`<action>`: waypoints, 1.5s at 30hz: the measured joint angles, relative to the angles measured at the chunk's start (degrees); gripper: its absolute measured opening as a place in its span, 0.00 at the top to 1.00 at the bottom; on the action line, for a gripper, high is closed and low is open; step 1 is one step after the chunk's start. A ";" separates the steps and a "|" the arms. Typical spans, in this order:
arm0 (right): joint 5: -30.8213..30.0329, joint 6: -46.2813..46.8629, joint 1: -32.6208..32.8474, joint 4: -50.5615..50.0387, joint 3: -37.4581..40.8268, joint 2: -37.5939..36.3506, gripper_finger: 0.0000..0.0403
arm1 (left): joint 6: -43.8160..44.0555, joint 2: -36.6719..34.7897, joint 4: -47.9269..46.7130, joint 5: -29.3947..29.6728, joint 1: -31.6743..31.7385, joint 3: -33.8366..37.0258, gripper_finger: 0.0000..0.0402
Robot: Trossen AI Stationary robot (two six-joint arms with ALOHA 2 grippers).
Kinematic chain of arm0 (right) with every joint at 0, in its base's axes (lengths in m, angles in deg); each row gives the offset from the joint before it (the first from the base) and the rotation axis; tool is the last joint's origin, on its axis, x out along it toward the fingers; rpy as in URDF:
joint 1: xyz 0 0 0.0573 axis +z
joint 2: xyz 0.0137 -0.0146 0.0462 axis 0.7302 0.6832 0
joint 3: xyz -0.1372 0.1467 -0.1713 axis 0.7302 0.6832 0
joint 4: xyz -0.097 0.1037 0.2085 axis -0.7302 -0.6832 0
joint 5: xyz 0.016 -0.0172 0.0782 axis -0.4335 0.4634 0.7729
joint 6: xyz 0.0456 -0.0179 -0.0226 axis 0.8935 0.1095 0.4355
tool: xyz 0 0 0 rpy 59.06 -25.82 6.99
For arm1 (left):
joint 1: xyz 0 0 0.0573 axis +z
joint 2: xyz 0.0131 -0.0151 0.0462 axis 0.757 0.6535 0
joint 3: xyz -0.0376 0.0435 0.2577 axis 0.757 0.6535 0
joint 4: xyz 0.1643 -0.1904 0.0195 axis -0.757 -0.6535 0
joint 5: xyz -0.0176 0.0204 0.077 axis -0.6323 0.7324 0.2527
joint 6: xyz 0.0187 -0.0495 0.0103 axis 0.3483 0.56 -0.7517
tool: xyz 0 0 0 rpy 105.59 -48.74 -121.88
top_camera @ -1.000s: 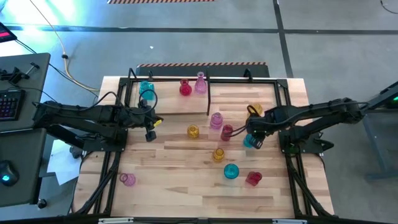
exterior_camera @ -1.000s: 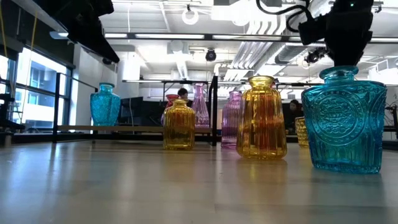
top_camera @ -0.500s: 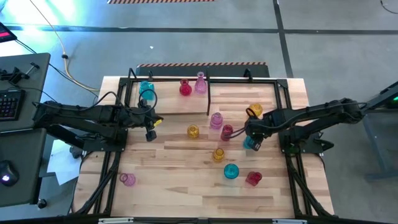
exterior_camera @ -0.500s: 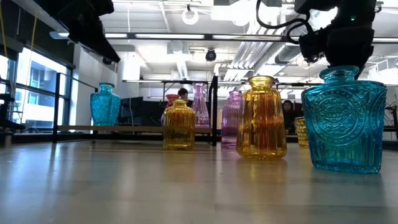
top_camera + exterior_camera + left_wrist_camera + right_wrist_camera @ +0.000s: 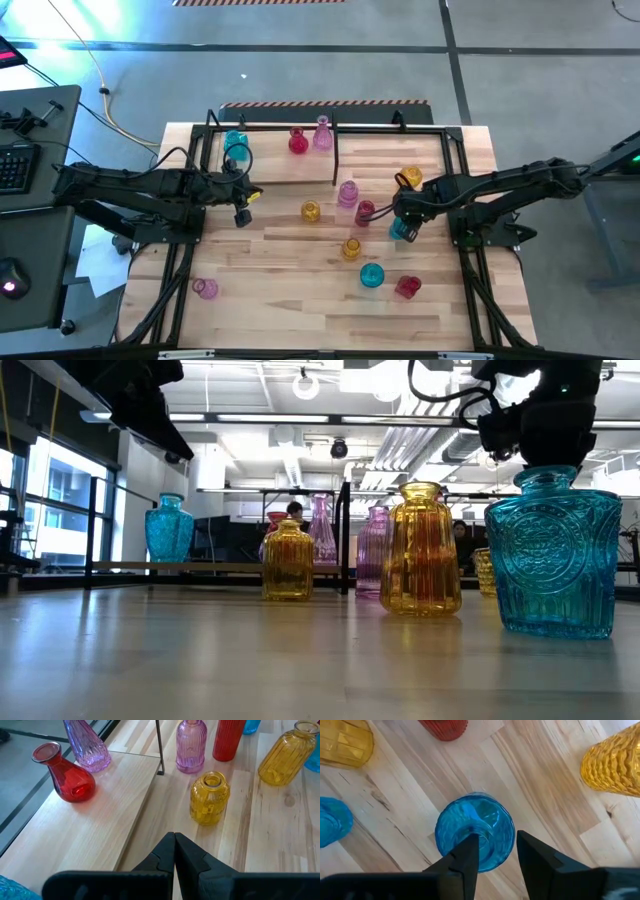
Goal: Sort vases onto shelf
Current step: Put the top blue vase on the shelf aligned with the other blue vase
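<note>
From the high view, the right gripper (image 5: 404, 222) reaches in over a cyan vase (image 5: 402, 229) standing right of the table's middle, with a red vase (image 5: 365, 211) just beside it and an amber vase (image 5: 411, 178) farther back. The shelf (image 5: 290, 172) lies along the far left part of the table (image 5: 300, 310); on it stand a cyan vase, a red bulbous vase (image 5: 298, 141) and a pale pink narrow vase (image 5: 323, 133). The left gripper (image 5: 243, 205) hangs in front of the shelf, over bare wood. More vases are scattered on the tabletop, among them a pink one at the near left corner.

In the low view, a large embossed cyan vase (image 5: 553, 552) fills the right side, with the right arm's dark gripper above and behind it. A ribbed amber vase (image 5: 420, 550) stands beside it.

The left wrist view shows the left gripper's fingers (image 5: 161, 859) pressed together above the plank's edge. The red bulbous vase and the pale pink one rest on the plank, while a small yellow vase (image 5: 209, 799) stands on the tabletop close ahead.

The right wrist view looks down into the cyan vase, round and translucent, with its mouth between the right gripper's fingers (image 5: 465, 859). They are spread on either side of the neck; whether they touch the glass cannot be told.
</note>
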 joint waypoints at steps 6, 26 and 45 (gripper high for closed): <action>0.68 -0.21 0.00 -0.03 -0.02 0.00 0.83 | 0.00 0.00 0.00 -0.02 0.00 0.00 1.00; 3.78 -0.70 1.68 -8.19 -7.55 0.07 0.99 | -1.18 0.00 0.00 -0.17 0.00 0.00 1.00; -0.91 -29.54 -0.24 -21.95 -65.52 31.79 1.00 | -2.89 -0.02 0.70 -0.24 0.02 0.00 1.00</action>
